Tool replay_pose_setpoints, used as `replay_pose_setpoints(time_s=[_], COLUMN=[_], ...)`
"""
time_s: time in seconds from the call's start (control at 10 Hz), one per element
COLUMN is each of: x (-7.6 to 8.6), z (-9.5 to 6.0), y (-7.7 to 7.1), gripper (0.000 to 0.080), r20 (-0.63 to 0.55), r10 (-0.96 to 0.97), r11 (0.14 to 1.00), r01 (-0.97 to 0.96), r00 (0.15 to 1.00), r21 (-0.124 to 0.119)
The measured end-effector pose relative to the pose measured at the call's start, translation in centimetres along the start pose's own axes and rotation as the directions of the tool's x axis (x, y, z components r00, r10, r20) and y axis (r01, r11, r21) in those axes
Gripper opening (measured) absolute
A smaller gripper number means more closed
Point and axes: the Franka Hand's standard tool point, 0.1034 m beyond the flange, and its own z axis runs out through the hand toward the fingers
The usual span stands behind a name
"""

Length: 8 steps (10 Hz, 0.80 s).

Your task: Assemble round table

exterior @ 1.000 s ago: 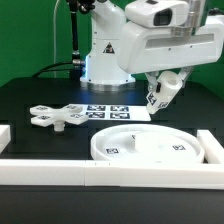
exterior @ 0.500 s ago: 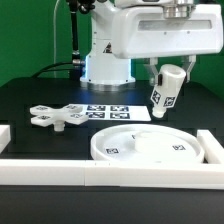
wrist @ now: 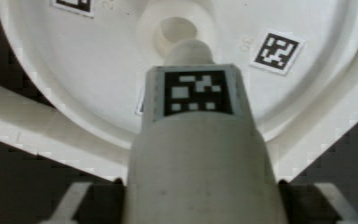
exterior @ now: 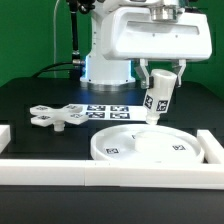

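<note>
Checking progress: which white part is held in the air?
The leg, gripped by the end effector above the disc; disc and cross foot lie flat.

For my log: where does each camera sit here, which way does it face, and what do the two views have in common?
Exterior view: sits low beyond the near rail, facing across the table at the arm; shows the gripper shut on the leg above the round disc.
Wrist view: on the wrist, looking down along the held leg onto the round disc; only grey fingers edge in.
Shared: leg, round disc, gripper.
</note>
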Motion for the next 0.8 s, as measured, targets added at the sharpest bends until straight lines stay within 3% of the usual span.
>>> replay_pose_setpoints(time_s=[0.5, 0.8], x=[-1.2, -0.7], z=[1.7, 2.0], y=[0.1, 0.4], gripper=[0.0409, 0.0409], r20=[0.030, 0.025], r10=[0.000, 0.001], r11=[1.000, 1.000], r01=[0.000, -0.001], r00=[1.000, 1.000], r21=[0.010, 0.009])
